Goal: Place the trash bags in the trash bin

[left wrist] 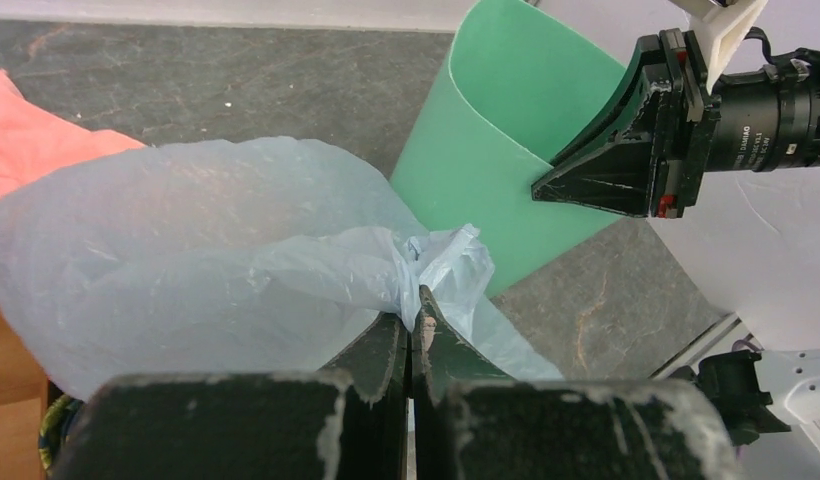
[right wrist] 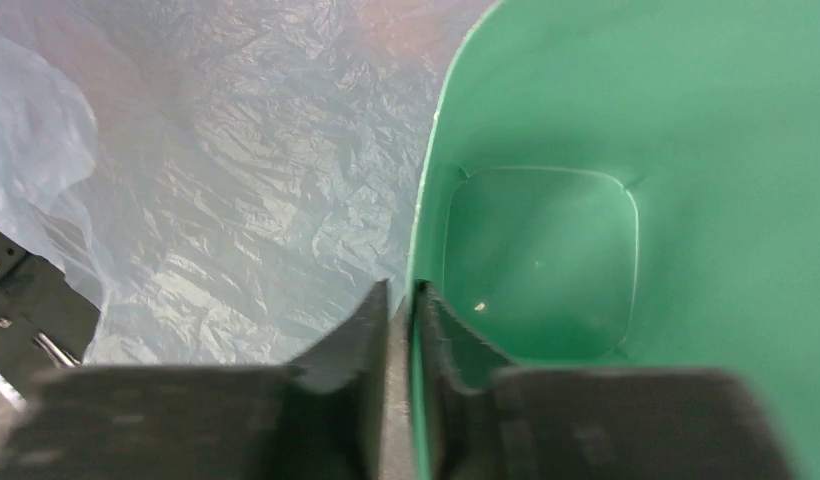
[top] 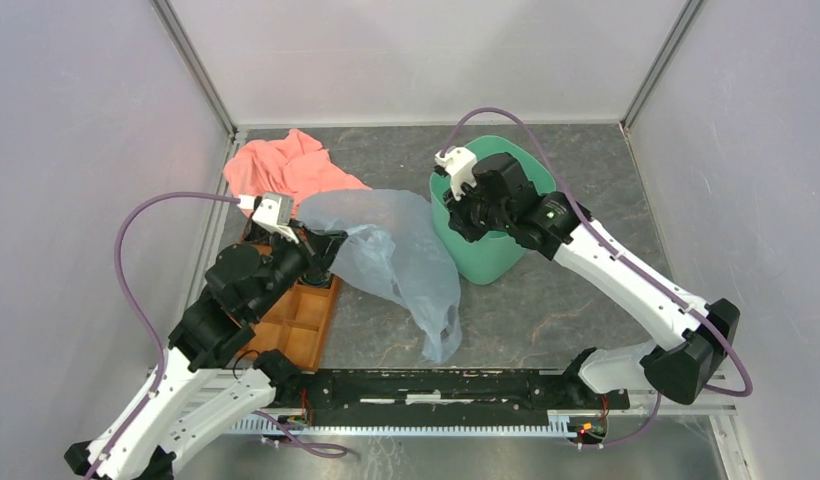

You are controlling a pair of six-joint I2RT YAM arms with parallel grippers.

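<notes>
Top external view, left to right: a salmon-pink cloth (top: 286, 165) lies crumpled at the far left of the grey, marbled tabletop (top: 566, 310). An orange compartment tray (top: 304, 322) sits nearer the arm bases, with much of it hidden under the left arm. The left gripper (top: 324, 258) hangs over the tray's far end. The left wrist view shows its jaws pressed together on a bunched fold of the trash bags (top: 396, 255), a thin, crinkly, translucent pale blue film.

The bag hangs billowed from the left gripper between tray and bin, wholly outside the bin. Its far edge is just beside the cloth, and a narrow tail trails toward the near edge. Whether its right side touches the bin wall cannot be told from above.

To the right stands the trash bin (top: 486, 258), mint-green plastic with smooth tapered sides and a rounded-square rim. The right arm's wrist covers most of its opening. The right gripper (top: 452, 212) meets the bin at its left rim. From above its fingertips are lost beneath the wrist, but the right wrist view shows the two dark fingers clamped on the thin green wall, one inside and one outside.

That view looks down to the bin's floor, which carries a small pale speck too small to identify. Purple cables (top: 136, 285) loop from both wrists.
</notes>
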